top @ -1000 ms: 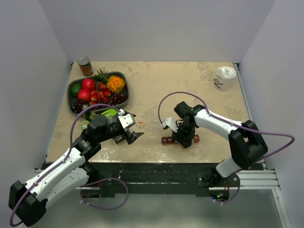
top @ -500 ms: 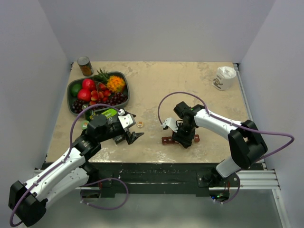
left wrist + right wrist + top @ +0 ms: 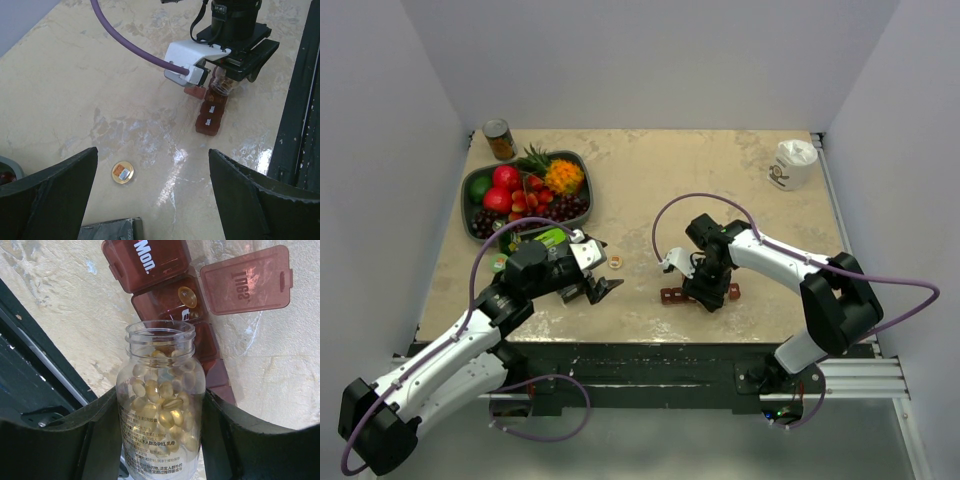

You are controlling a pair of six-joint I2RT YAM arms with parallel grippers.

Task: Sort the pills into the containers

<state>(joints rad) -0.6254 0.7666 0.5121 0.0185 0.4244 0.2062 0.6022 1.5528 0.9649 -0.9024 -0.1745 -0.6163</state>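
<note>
Now, left gripper [image 3: 152, 152]: jaws spread wide and holding nothing; it hangs high over the desk [image 3: 90, 75], well apart to the left of the strip and facing it.
Loose cap [image 3: 122, 172]: a small gold-rimmed disc lying flat on the desk just ahead of the left gripper; its centre mark is too small to read.
Containers [image 3: 210, 117]: a dark red-brown strip near the desk's front edge; its long axis runs left to right in the top view, directly under the right arm.
Lid writing: "Sun" and "Mon" on the two closed end lids; the next lid [image 3: 247, 280] stands open, and its word, seen inverted, is apparently "Tues".
Open compartment [image 3: 167, 302]: one amber pill lies inside.
Right gripper [image 3: 160, 440]: closed around a clear bottle [image 3: 159, 340], tipped mouth-first along the strip.
Pills [image 3: 162, 405]: massed in the bottle, whose mouth sits just short of the open compartment.
Bottle label: fine print, unreadable.
Nearer arm: the right, by far.
</note>
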